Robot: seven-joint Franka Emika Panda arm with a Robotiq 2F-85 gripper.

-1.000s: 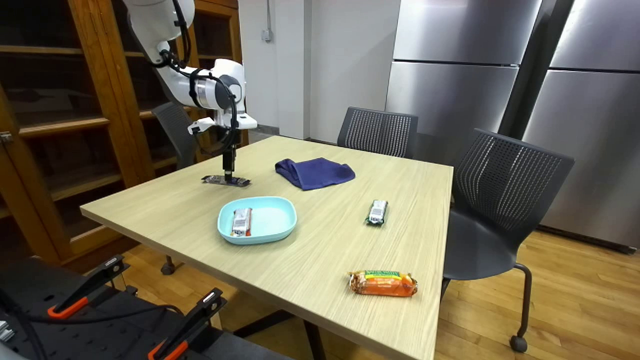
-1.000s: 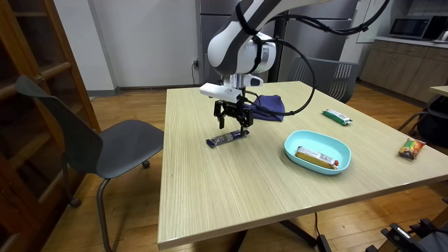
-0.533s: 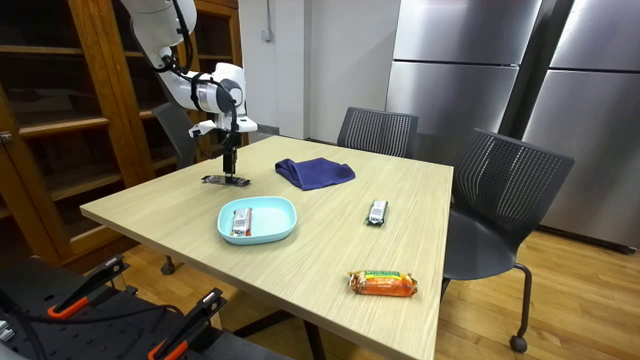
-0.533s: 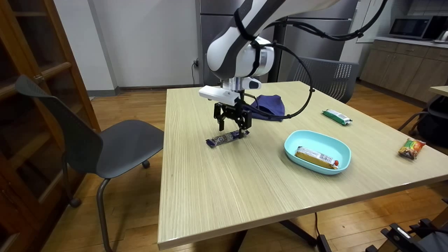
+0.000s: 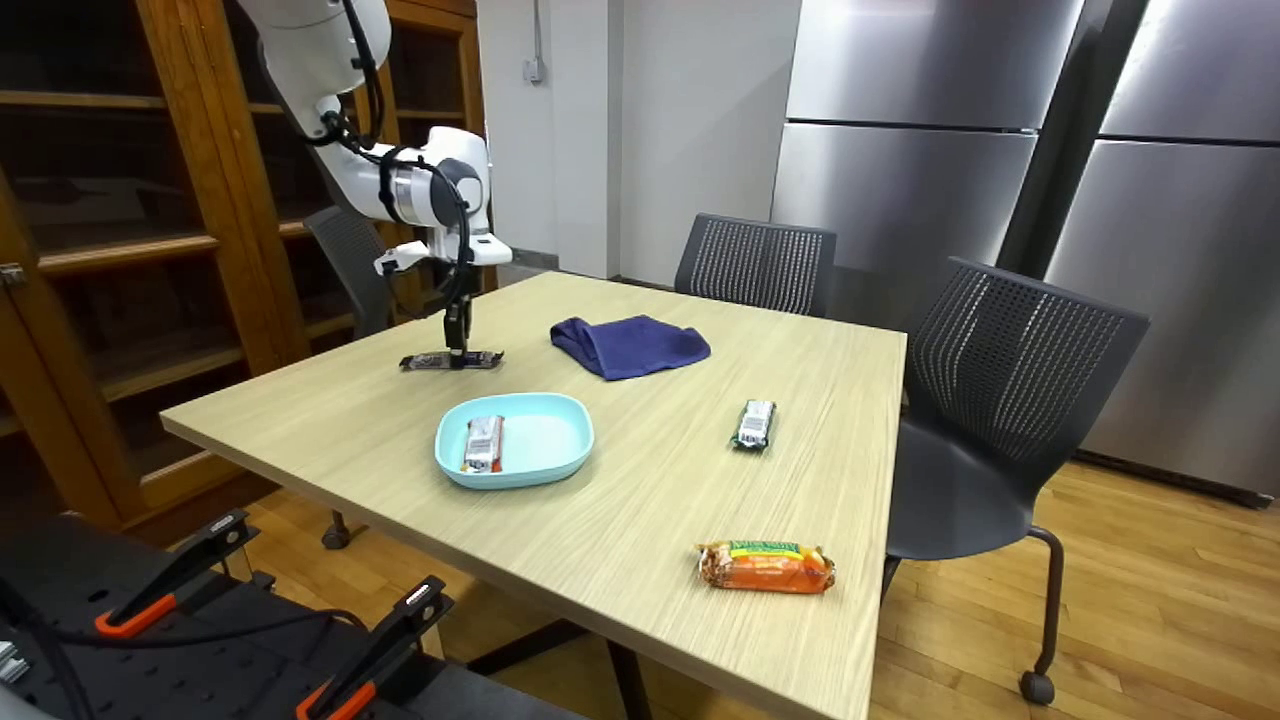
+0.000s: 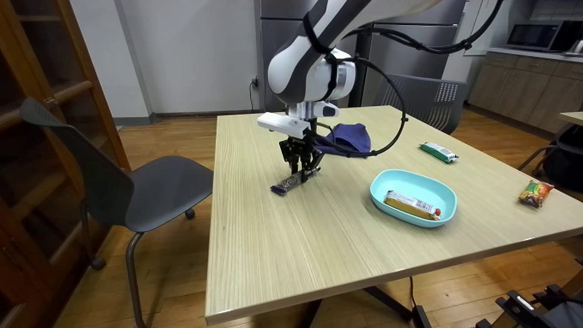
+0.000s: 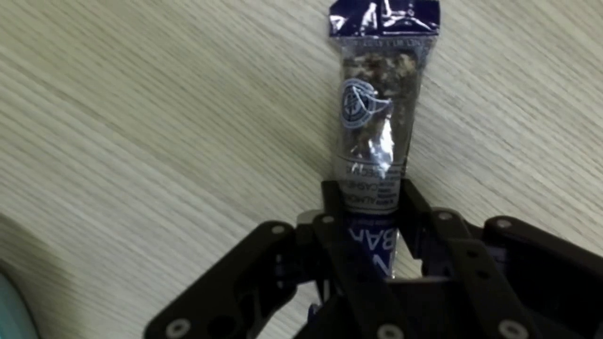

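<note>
A snack bar in a clear wrapper with dark blue ends (image 7: 377, 117) lies on the table. In the wrist view its near half runs back between the fingers of my gripper (image 7: 370, 189). The left finger (image 7: 333, 195) and the right finger (image 7: 413, 200) are closing on its two sides near the middle. In both exterior views the gripper (image 6: 299, 174) points straight down over the bar (image 6: 286, 184), fingertips at table height. Part of the bar's near end is hidden under the gripper's body.
A light blue tray (image 5: 545, 440) holds another wrapped bar (image 5: 484, 447); its edge (image 7: 13, 310) shows in the wrist view. A folded navy cloth (image 5: 640, 347), a green-wrapped bar (image 5: 755, 424) and an orange package (image 5: 765, 568) lie on the table. Chairs (image 6: 168, 191) stand around.
The gripper has come down slightly, and its fingers are closing from wide apart onto the bar's sides. The bar has turned a little on the table between them.
</note>
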